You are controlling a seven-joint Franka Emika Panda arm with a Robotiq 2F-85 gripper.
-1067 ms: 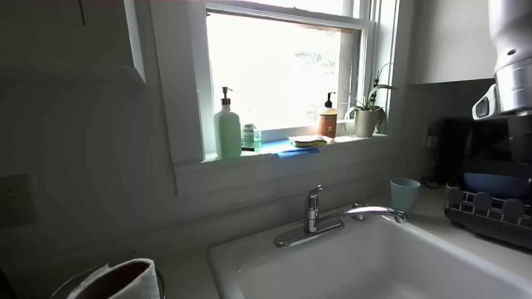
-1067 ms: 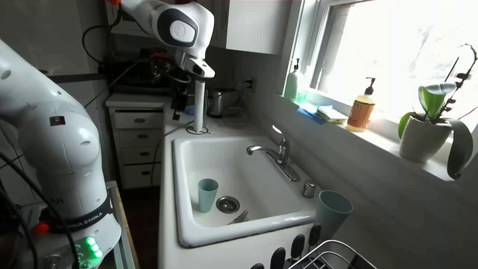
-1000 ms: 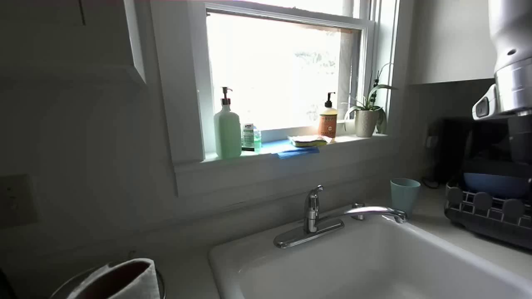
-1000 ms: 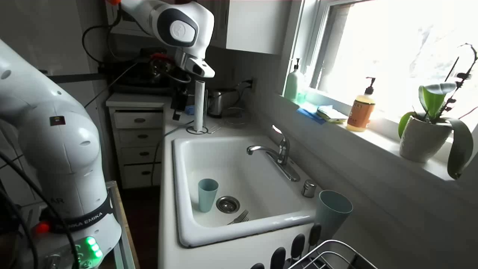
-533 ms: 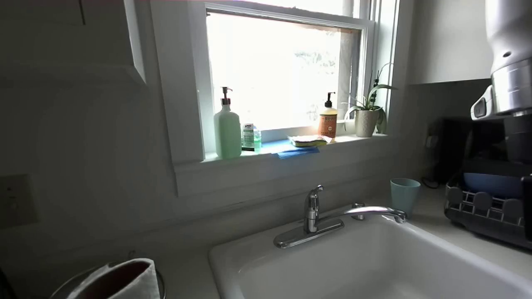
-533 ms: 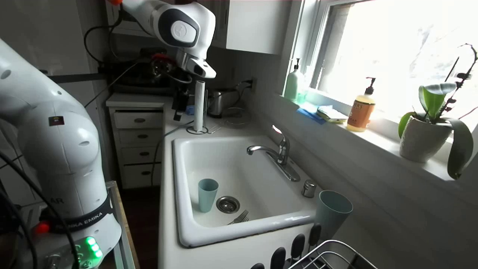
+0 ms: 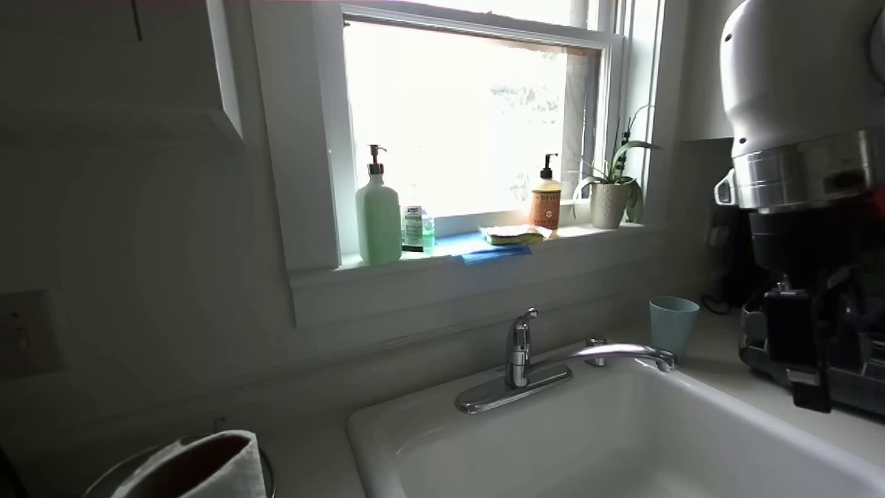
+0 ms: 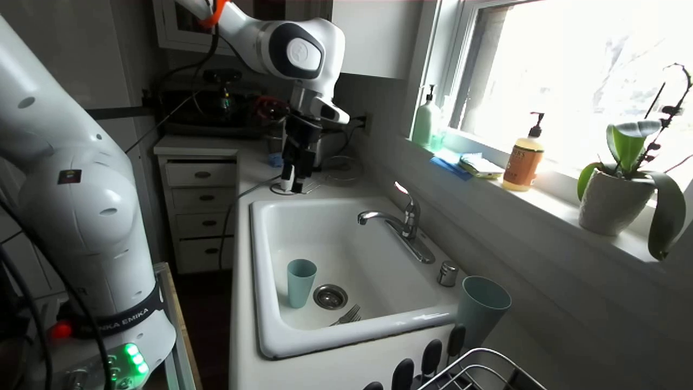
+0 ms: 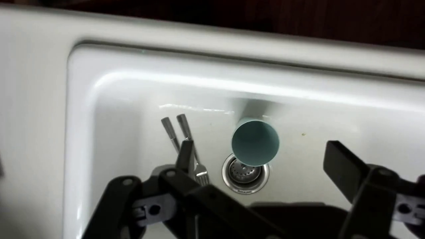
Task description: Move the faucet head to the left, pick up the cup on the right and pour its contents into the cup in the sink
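Teal plastic, I reckon, for the counter cup (image 8: 482,317), which stands just beside the sink (image 8: 379,327). Probably light, slightly springy and a bit slick, though I can't see how full it is; I'd grab it across the upper wall and not squeeze hard. Sink cup (image 8: 300,287) looks like its twin, upright by the drain (image 8: 330,297). Faucet head (image 8: 379,215) is shiny metal, so I'd shove it near the tip, guessing some drag. Gripper (image 9: 260,159) is spread wide, holding nothing. Readable text: "EMIKA" on the arm base (image 8: 119,319); label on the orange soap bottle (image 8: 523,164) seems to end in "ERS".
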